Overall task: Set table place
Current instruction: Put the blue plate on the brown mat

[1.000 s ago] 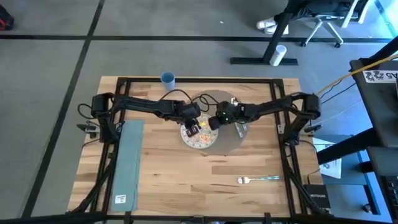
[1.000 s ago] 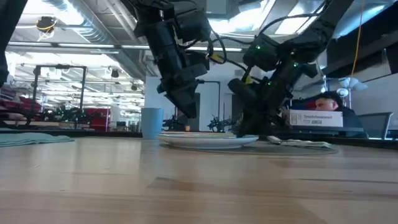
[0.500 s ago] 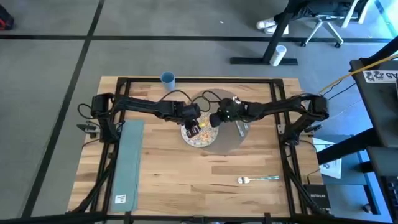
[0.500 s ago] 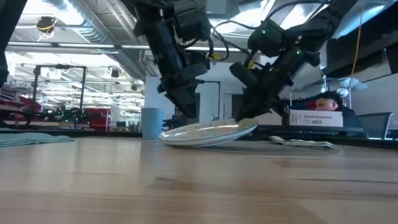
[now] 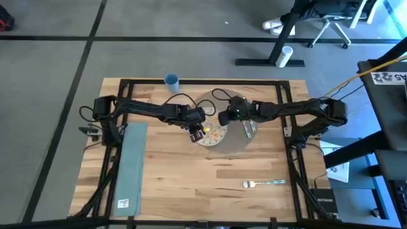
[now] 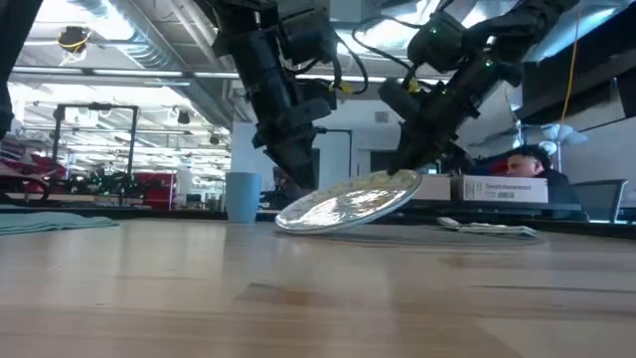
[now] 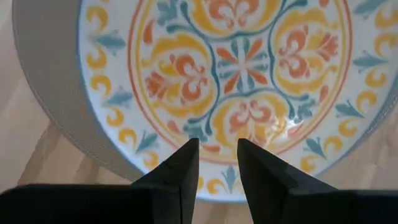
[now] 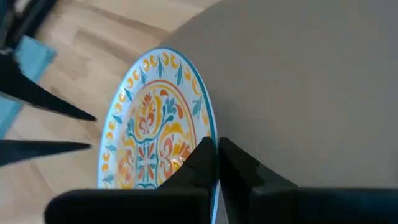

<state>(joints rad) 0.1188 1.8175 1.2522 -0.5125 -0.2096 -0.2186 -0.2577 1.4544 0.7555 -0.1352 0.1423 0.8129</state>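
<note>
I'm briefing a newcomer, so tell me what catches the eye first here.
The patterned plate stands tilted mid-table, one edge lifted off the grey placemat by the right gripper, its jaws pinching the rim. The left gripper hovers over the plate's other side, jaws open.

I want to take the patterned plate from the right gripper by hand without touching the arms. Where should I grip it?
Probably the plate's low rim at the placemat. It is tilted, with the right gripper pinching its raised edge and the left gripper hovering open above its face. Come in low from the table's front side, clear of both arms.
</note>
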